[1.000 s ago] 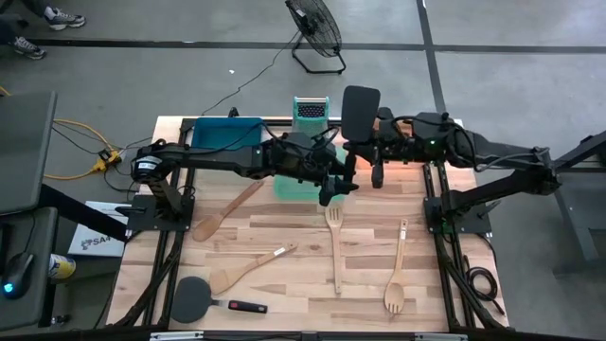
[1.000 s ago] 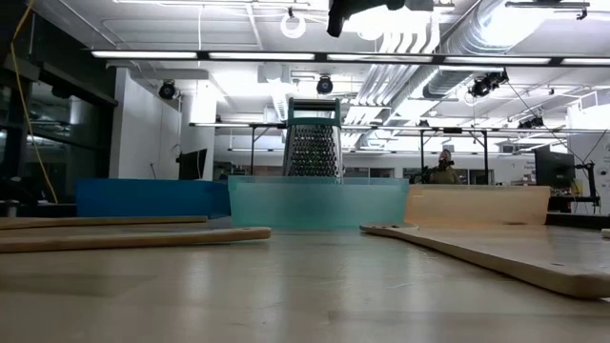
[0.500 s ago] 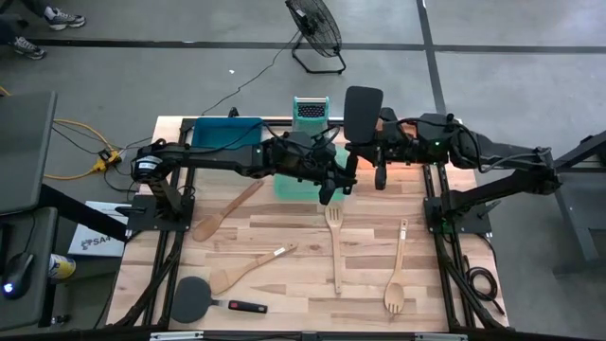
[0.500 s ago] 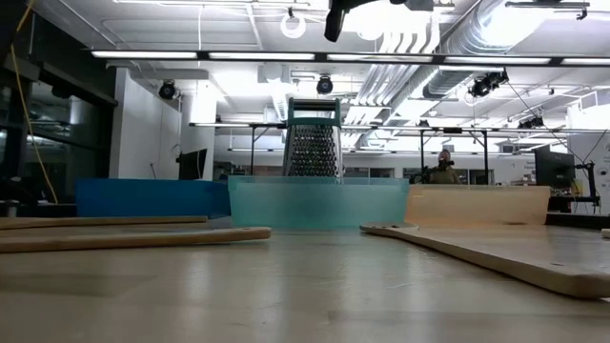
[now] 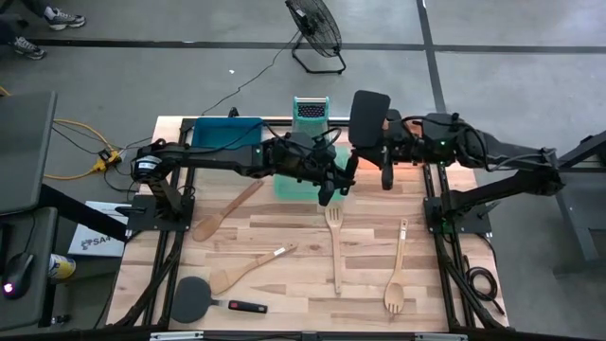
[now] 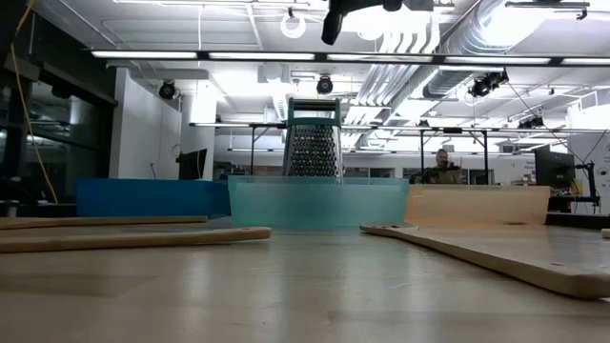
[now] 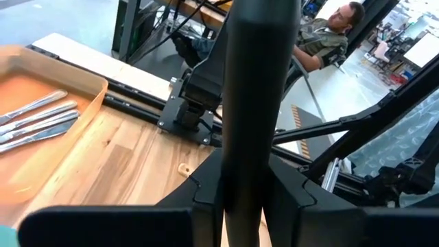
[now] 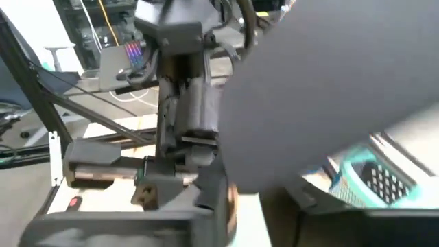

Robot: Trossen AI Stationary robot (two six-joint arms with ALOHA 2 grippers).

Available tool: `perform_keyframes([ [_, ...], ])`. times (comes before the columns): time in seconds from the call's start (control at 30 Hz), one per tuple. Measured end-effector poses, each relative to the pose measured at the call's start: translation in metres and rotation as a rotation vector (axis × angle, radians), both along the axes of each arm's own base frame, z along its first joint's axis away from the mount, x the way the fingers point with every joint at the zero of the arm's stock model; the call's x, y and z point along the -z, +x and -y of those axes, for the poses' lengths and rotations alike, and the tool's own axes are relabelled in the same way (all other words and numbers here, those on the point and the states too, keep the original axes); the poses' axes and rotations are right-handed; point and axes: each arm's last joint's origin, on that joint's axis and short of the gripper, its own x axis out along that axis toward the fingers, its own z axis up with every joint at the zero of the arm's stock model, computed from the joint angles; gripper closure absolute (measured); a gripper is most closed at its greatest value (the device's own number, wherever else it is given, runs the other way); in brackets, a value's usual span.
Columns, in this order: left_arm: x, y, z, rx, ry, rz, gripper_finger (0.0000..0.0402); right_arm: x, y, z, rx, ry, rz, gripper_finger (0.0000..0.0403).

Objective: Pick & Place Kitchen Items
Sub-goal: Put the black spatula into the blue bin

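The right gripper [image 5: 386,163] has carried the black spatula [image 5: 368,116] a little farther toward the worktop's right edge than a second ago. The blade is now hanging above the back edge, just right of the grater [image 5: 310,111]. Its fingers are opening around the spatula's handle. The left gripper [image 5: 327,192] is hovering over the green tray [image 5: 289,188] near the middle of the back edge, having barely shifted. Its fingers [image 7: 250,137] are closed on a black handle.

The other utensils are lying where they were. These are a wooden spoon [image 5: 223,212] toward the left edge, a wooden spatula [image 5: 239,274] and a red-tipped black spatula [image 5: 195,298] by the front left corner, a slotted wooden spatula [image 5: 333,224] in the middle, and a slotted spoon [image 5: 395,292] toward the front right.

The left wrist view is showing what the right arm is hiding from above: an orange tray [image 7: 75,92] with silver knives [image 7: 38,120] lying in it. The right wrist view is mostly filled by the spatula's blade [image 8: 329,89]. The low view is showing a person [image 6: 440,170] sitting far behind the table.
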Motion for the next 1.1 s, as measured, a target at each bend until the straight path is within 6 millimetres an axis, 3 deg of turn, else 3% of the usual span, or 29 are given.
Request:
perform_keyframes([
  [0.27, 0.0, -0.001, -0.013, -0.035, 0.0, 0.002, 0.0339, 0.01, -0.008, -0.001, 0.018, 0.07, -0.113, 0.022],
  [0.43, -0.01, -0.015, -0.025, -0.088, 0.016, -0.024, 0.0339, 0.017, -0.015, -0.001, 0.047, 0.137, -0.191, 0.0176],
  [0.83, -0.027, -0.098, -0.048, -0.396, 0.198, -0.438, 0.0339, 0.024, -0.025, 0.0, 0.142, 0.164, -0.272, 0.0164],
  [1.1, -0.013, -0.147, -0.057, -0.604, 0.38, -0.882, 0.0339, 0.022, -0.025, 0.004, 0.258, 0.156, -0.232, 0.0165],
])
